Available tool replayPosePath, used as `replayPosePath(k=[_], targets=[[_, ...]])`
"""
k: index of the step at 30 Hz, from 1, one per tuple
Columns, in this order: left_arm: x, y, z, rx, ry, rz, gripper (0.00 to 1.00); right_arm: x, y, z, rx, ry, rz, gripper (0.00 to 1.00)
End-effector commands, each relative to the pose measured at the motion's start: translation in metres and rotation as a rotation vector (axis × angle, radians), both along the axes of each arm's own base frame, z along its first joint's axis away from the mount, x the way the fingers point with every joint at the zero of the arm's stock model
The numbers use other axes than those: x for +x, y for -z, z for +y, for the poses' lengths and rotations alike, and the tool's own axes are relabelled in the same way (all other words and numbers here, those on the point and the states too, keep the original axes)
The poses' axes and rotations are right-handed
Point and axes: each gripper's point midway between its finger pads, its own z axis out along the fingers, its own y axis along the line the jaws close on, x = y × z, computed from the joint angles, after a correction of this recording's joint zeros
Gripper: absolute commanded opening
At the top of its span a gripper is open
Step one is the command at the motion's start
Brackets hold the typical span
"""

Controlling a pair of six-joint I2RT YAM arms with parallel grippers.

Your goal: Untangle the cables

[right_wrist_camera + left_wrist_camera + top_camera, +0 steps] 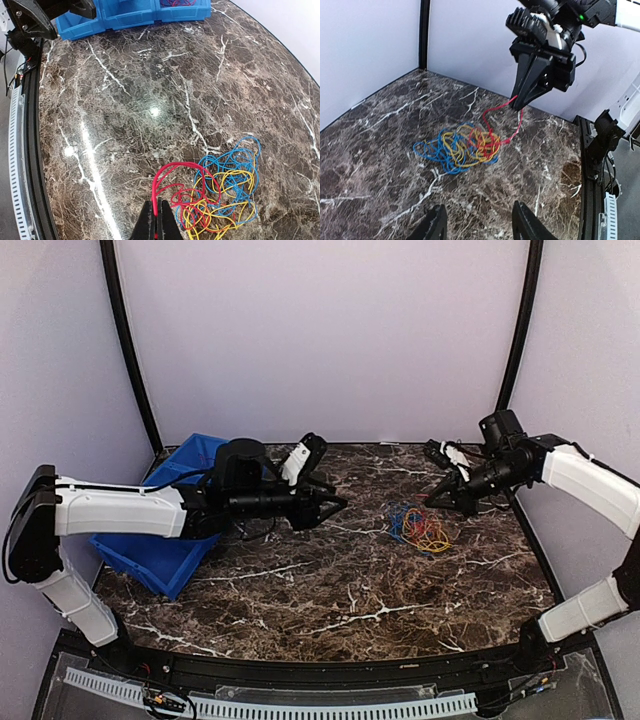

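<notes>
A tangle of thin red, blue and yellow cables (420,528) lies on the marble table, right of centre. It also shows in the left wrist view (460,146) and the right wrist view (225,190). My right gripper (157,215) is shut on a loop of the red cable (172,172) and holds it lifted above the pile; in the top view the right gripper (437,502) is just up and right of the tangle. My left gripper (335,505) is open and empty, hovering left of the tangle, its fingertips (437,225) at the bottom of the left wrist view.
A blue bin (165,540) stands at the table's left, under my left arm; it also shows at the top of the right wrist view (135,15). Black frame posts stand at the back corners, and a black rail edges the table (300,670).
</notes>
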Motion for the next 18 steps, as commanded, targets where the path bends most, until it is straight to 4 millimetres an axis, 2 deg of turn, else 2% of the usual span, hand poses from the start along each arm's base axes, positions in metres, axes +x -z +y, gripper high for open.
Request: replayPosePath(k=[1,3,4,5,6,7,8,12,14,15,18], targets=[[-0.028,-0.048,-0.019,-0.172,0.074,-0.089,0.47,-0.025,-0.009,0.013,0.051,-0.102,-0.005,0.02],[-0.032,-0.051,-0.029,-0.214,0.083,-0.113,0.47,-0.036,-0.009,0.020,0.067,-0.149,0.015,0.02],[-0.035,-0.044,-0.036,-0.213,0.100,-0.106,0.47,-0.042,-0.010,0.023,0.072,-0.171,0.027,0.03],[-0.038,-0.051,-0.040,-0.244,0.113,-0.123,0.47,-0.047,-0.012,0.026,0.078,-0.194,0.033,0.03],[-0.041,-0.042,-0.048,-0.238,0.130,-0.120,0.47,-0.051,-0.013,0.028,0.078,-0.210,0.039,0.03],[-0.044,-0.047,-0.052,-0.258,0.153,-0.133,0.48,-0.053,-0.015,0.030,0.077,-0.223,0.040,0.03],[-0.045,-0.040,-0.058,-0.250,0.165,-0.125,0.48,-0.056,-0.017,0.032,0.076,-0.234,0.041,0.04],[-0.042,-0.032,-0.074,-0.250,0.197,-0.135,0.50,-0.059,-0.029,0.035,0.082,-0.254,0.038,0.05],[-0.041,-0.025,-0.084,-0.242,0.200,-0.133,0.53,-0.061,-0.032,0.036,0.087,-0.264,0.041,0.05],[-0.037,-0.021,-0.089,-0.235,0.185,-0.131,0.59,-0.060,-0.033,0.036,0.088,-0.263,0.045,0.05],[-0.037,-0.013,-0.099,-0.239,0.190,-0.140,0.62,-0.059,-0.035,0.038,0.098,-0.267,0.051,0.05]])
